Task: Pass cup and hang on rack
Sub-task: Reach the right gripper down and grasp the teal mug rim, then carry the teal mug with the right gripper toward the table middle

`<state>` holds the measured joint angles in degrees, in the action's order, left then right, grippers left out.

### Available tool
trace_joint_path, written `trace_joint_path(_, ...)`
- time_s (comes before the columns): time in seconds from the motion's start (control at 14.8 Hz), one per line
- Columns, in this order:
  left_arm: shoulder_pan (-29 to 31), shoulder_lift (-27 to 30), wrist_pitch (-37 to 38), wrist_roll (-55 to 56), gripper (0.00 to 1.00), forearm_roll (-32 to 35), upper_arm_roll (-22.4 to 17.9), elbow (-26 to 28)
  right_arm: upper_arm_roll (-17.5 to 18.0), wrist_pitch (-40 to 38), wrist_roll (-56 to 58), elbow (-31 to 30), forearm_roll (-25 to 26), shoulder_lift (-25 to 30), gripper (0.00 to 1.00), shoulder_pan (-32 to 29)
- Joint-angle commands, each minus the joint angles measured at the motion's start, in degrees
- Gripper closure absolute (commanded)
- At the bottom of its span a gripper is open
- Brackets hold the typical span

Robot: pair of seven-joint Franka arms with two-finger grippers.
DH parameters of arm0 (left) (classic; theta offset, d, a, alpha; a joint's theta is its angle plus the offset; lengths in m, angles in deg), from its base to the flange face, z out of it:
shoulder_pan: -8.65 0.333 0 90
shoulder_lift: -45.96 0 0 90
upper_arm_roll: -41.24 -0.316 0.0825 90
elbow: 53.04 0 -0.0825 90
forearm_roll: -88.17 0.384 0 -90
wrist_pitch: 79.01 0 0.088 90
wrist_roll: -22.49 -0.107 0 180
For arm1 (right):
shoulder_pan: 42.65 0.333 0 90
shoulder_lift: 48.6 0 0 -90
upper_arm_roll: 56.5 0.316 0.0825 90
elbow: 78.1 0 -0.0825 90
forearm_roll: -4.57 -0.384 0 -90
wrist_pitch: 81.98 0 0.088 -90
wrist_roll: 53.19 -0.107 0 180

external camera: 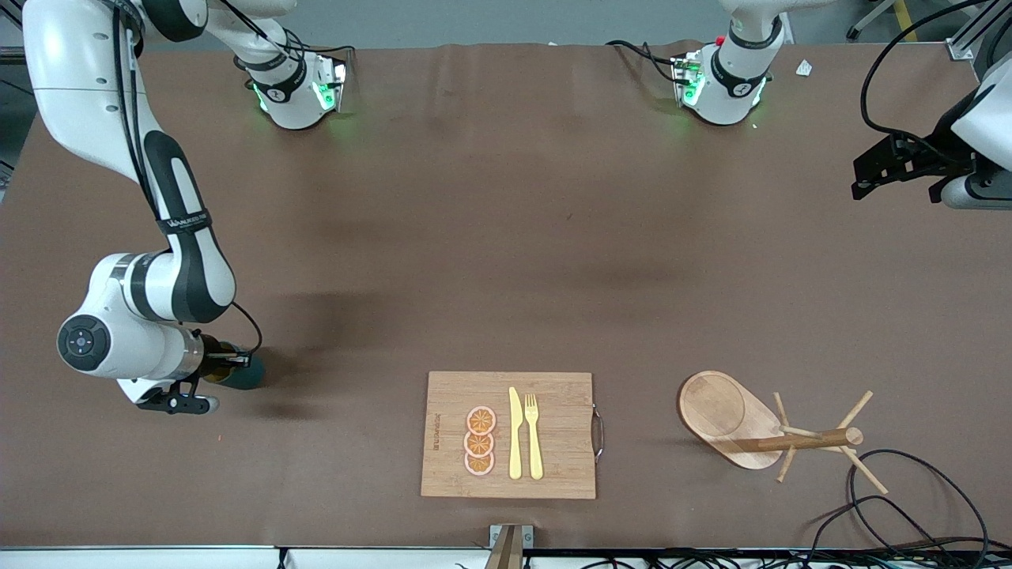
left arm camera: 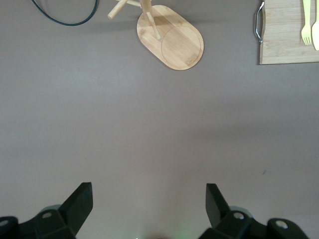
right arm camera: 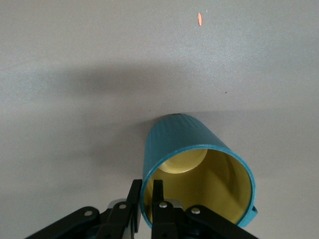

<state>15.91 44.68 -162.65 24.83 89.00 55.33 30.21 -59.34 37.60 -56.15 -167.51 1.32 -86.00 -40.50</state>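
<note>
The teal ribbed cup [external camera: 243,373] with a yellowish inside is at the right arm's end of the table. My right gripper [external camera: 224,366] is closing on it. In the right wrist view the gripper [right arm camera: 147,193] straddles the cup's [right arm camera: 187,142] rim wall, one finger inside and one outside. The cup stands upright, its base at or just above the table. Its small handle [right arm camera: 253,211] shows at the rim. The wooden rack [external camera: 723,419] stands toward the left arm's end, its post [external camera: 798,440] and pegs upright. My left gripper [external camera: 870,175] waits open and empty, high over the table [left arm camera: 148,196].
A bamboo cutting board [external camera: 451,403] with orange slices [external camera: 480,441], a yellow knife [external camera: 515,435] and a fork [external camera: 534,435] lies between cup and rack. Black cables [external camera: 909,490] lie beside the rack. The left wrist view shows the rack base [left arm camera: 172,42] and the board [left arm camera: 284,35].
</note>
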Motion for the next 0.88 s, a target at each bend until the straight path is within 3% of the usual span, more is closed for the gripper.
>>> trace_joint_path(0.0, -0.31, -0.30, -0.90, -0.58, 0.00, 0.58, 0.24, -0.55, 0.38, -0.58, 0.41, 0.64, -0.52, 0.05, 0.95, -0.49)
trace_joint_path(0.34, -0.31, -0.22, -2.32, -0.58, 0.00, 0.23, 0.33, -0.37, 0.73, -4.51, 0.06, 6.34, -0.79, 0.23, 0.97, 2.49)
trace_joint_path(0.61, -0.14, -0.22, -2.32, -0.58, 0.00, 0.32, 0.33, -0.28, 0.64, -10.67, -3.00, 10.65, -7.54, 0.49, 0.98, 9.16)
trace_joint_path(0.81, 0.30, 0.14, -2.05, -1.36, 0.00, 0.32, 0.24, -0.28, 0.73, -12.79, -10.91, 13.64, -8.08, 0.32, 0.98, 15.57)
